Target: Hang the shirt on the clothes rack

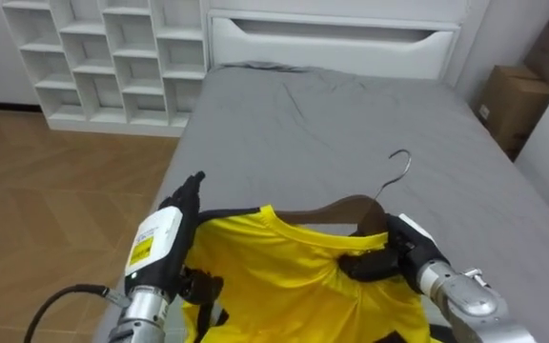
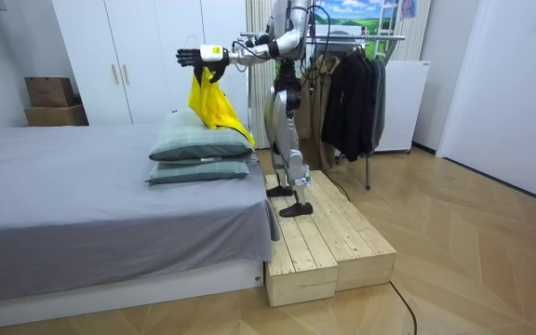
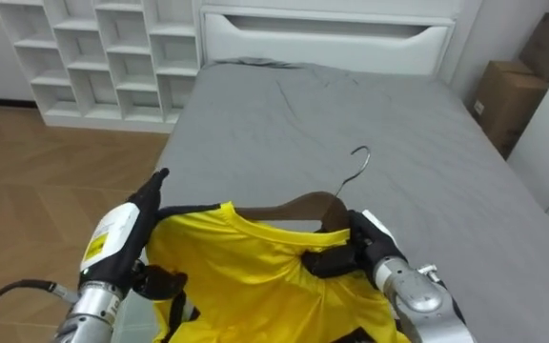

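Two hands, one garment, held out over the foot of a bed.

1. Left hand (image 1: 160,238): fingers stretched straight forward along the shirt's shoulder edge, apparently propping that side so the cloth stays spread. Whether the thumb nips the cloth cannot be told.
2. Right hand (image 1: 381,259): dark fingers curled round the hanger's arm through the cloth, carrying the weight.
3. Yellow shirt (image 1: 274,276): already on the hanger, collar up, body hanging between the two hands and its lower part resting on the pillows.
4. Wooden hanger (image 1: 346,211): top bar showing above the collar. Its wire hook (image 1: 400,164) points up and away, free, likely kept so for catching a rail.
5. Wooden platform (image 2: 328,242): the robot stands on it at the bed's foot.
6. Clothes rack (image 2: 352,37): behind the robot, with dark coats (image 2: 352,102) on it. Judged the destination, so a turn is still needed.
7. Pillows (image 2: 198,149): two, stacked, below the shirt.
8. Bed (image 1: 351,114): grey cover.
9. White headboard (image 1: 332,43).
10. White shelves (image 1: 112,57), far left, and cardboard boxes (image 1: 513,100), far right.
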